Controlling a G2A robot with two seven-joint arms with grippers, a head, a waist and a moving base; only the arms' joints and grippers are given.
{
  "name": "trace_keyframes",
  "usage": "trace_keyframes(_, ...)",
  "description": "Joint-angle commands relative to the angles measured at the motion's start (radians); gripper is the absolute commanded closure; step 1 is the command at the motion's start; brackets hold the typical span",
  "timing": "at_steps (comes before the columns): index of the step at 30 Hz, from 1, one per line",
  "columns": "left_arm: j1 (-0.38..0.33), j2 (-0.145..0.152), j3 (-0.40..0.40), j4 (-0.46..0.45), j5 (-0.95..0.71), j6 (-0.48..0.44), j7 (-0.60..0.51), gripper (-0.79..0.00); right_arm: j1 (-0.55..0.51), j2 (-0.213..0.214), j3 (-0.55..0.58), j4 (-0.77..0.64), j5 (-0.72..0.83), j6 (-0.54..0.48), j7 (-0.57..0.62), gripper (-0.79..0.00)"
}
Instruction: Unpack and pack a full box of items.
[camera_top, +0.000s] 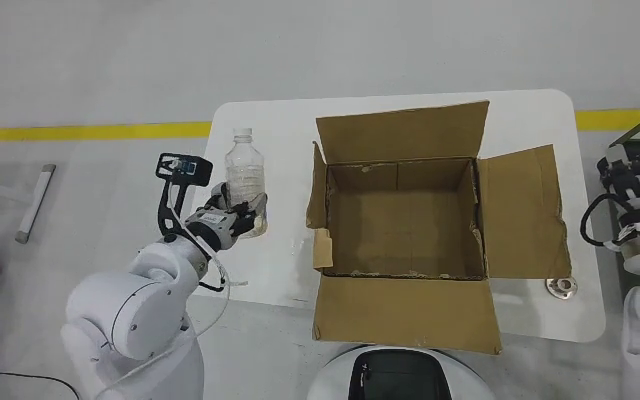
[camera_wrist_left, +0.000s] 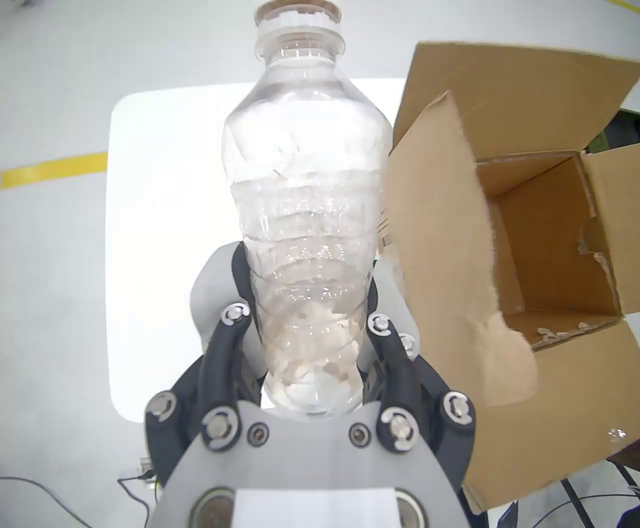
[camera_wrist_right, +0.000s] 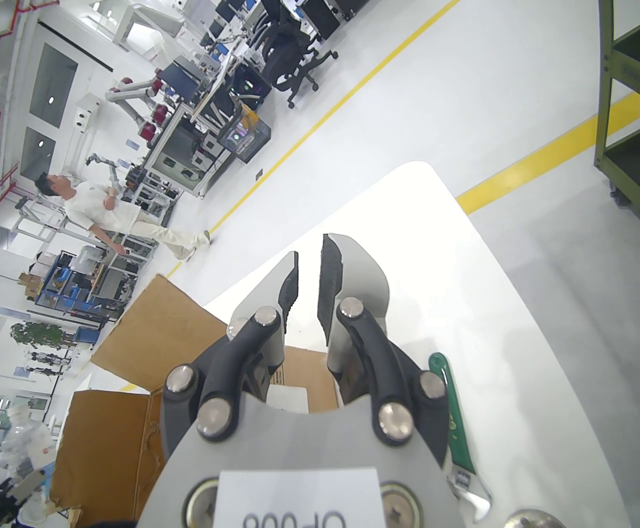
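**Left claw and load.** Your left claw (camera_wrist_left: 305, 280) is clamped on the base end of a clear plastic bottle (camera_wrist_left: 305, 165), with one finger on each side. The capped neck points away from the wrist, toward 12 o'clock in the top view. Claw and bottle sit over the left end of the white table (camera_top: 270, 265). The bottle is clear of the tabletop.

**Box.** The cardboard box (camera_top: 400, 135) stands mouth up at the table's middle, and the bottle is at 9 o'clock from it. Its far, near and right flaps lie spread outward. The torn left flap stands nearly upright between bottle and opening.

**Right claw.** Your right claw (camera_wrist_right: 310, 255) is at 3 o'clock from the box, by the table's right end. Its jaws are narrow, with a thin slit between the ridged pads and nothing in it.

**Other.** A small round metal piece (camera_top: 565, 287) lies on the table at 4 o'clock from the box.
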Motion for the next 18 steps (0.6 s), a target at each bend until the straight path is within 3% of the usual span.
trace_keyframes(1,-0.041,0.002,0.018,-0.027,-0.046,0.024,-0.021,0.000,-0.003,0.001,-0.002,-0.001,-0.004,0.004,-0.005,-0.126)
trace_keyframes(9,-0.126,-0.002,0.107,-0.073,-0.258,0.202,-0.001,0.000,-0.022,0.006,-0.014,-0.008,-0.018,0.011,-0.021,-0.129)
trace_keyframes(14,-0.130,-0.003,0.207,-0.028,-0.336,0.271,0.015,0.000,-0.032,0.008,-0.022,-0.015,-0.009,0.017,-0.036,-0.163)
trace_keyframes(18,-0.130,-0.003,0.213,-0.026,-0.339,0.275,0.016,0.000,-0.041,0.009,-0.028,-0.020,-0.003,0.018,-0.043,-0.148)
